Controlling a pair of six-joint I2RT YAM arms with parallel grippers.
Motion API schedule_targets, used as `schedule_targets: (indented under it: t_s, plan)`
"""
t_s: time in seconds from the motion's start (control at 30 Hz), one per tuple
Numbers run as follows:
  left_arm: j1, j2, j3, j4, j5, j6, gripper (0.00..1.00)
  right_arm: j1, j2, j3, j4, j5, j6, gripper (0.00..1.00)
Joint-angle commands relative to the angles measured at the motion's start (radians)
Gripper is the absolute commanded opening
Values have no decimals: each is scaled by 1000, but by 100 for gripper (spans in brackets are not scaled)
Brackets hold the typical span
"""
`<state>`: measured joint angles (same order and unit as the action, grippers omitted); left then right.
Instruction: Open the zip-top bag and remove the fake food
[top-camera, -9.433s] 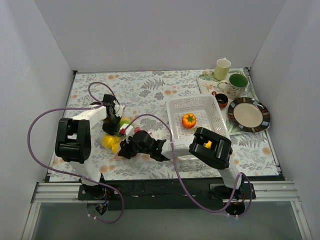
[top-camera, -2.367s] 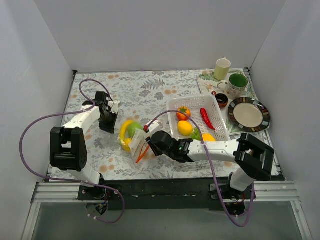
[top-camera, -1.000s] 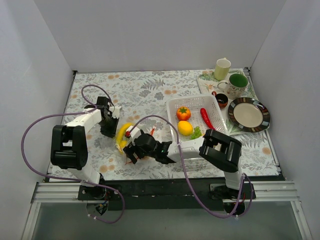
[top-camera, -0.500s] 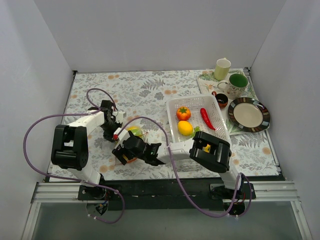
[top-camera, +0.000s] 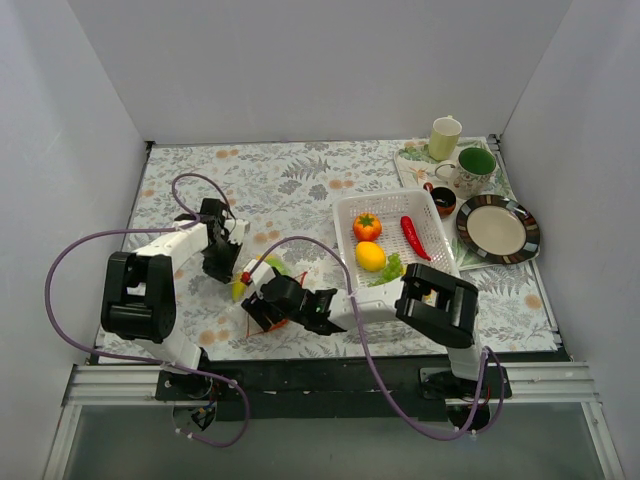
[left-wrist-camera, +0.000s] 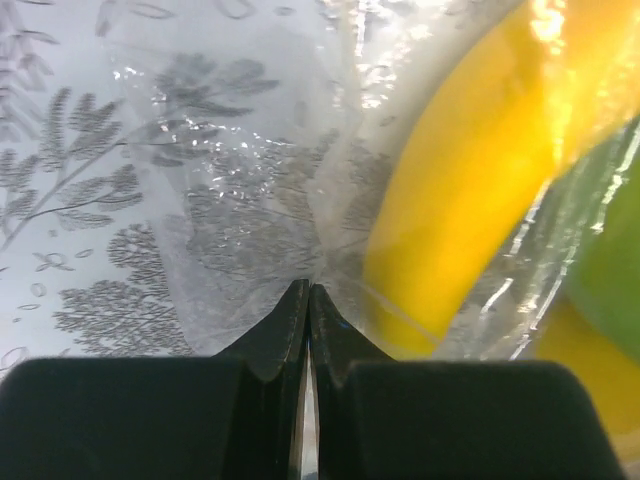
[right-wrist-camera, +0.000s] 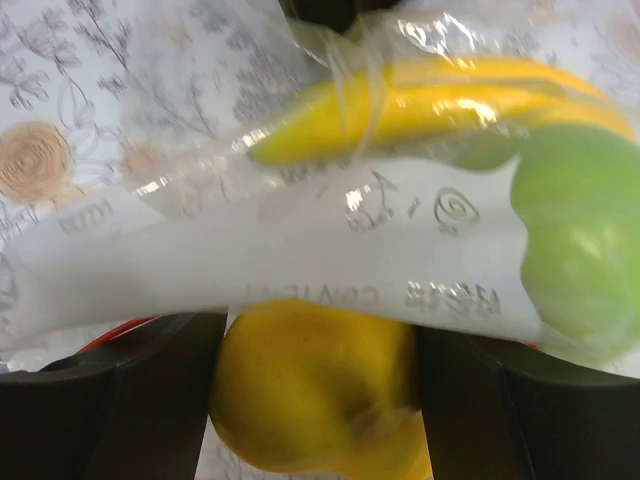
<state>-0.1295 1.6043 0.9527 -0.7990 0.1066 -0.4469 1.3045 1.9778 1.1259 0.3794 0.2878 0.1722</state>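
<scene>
Zip-top bag (left-wrist-camera: 230, 200) lies on the bench (top-camera: 300, 175) between the two arms, left of the white basket (top-camera: 385, 196). Fake food in it: banana (left-wrist-camera: 470, 180), green fruit (right-wrist-camera: 570, 240), yellow fruit (right-wrist-camera: 320, 390). Your left claw (left-wrist-camera: 308, 292) is pinched closed on a fold of clear plastic at the end of the bag away from the right arm, jaws tight together. Your right claw (right-wrist-camera: 318, 335) straddles the yellow fruit, which fills the gap between the fingers (right-wrist-camera: 140, 400), so I read it as gripping that fruit (bare or through the film, can't tell; the white label panel drapes across it). Red zip strip (right-wrist-camera: 110, 335) peeks out beside the fingers, so this looks like the mouth end.

Step in hand, my read: pulling the yellow fruit out. Hold the left pinch firm as the anchor and draw the right claw back along the bag's length, away from the left one, low and slow. If the bag lifts or stretches with it, you've likely got plastic in the jaws, so release and regrip. Other pieces already sit in the basket, so drop it there
</scene>
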Motion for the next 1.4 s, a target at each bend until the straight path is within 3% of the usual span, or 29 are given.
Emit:
schedule_targets:
  t_s: [0.0,0.2,0.37,0.5,0.63,0.77,0.83,0.87,0.9,0.97,1.0,1.23,1.37]
  plan:
    - [56,2,41,60,-94,45,0,-2,-132,-63,-42,54,-14,24]
    - [96,25,93,58,-94,45,0,-5,-307,-133,-88,65,-54,20]
    - [96,13,142,20,-78,22,0,-39,-474,-205,-109,189,-65,19]
    - [96,-3,150,-3,-45,10,0,-169,-603,-261,-148,289,-24,17]
    - [96,-12,147,-16,-31,5,0,-338,-636,-259,-312,399,79,8]
    - [96,-26,144,-14,-16,5,0,-451,-651,-265,-375,439,93,8]
    - [96,-29,138,-11,-1,4,0,-482,-640,-252,-410,439,85,20]
    - [96,-24,139,-9,2,5,0,-488,-629,-212,-436,444,87,34]
    - [96,-17,138,-9,4,5,0,-497,-601,-187,-468,450,90,66]
    - [96,-15,143,-12,11,4,0,-498,-567,-108,-582,487,118,91]
    - [96,-17,146,-14,15,4,0,-499,-542,-89,-612,493,122,98]
    - [96,-33,155,-22,12,8,0,-467,-603,-43,-596,349,132,99]
    - [96,-41,143,-13,-11,13,0,-326,-609,-32,-505,219,110,99]
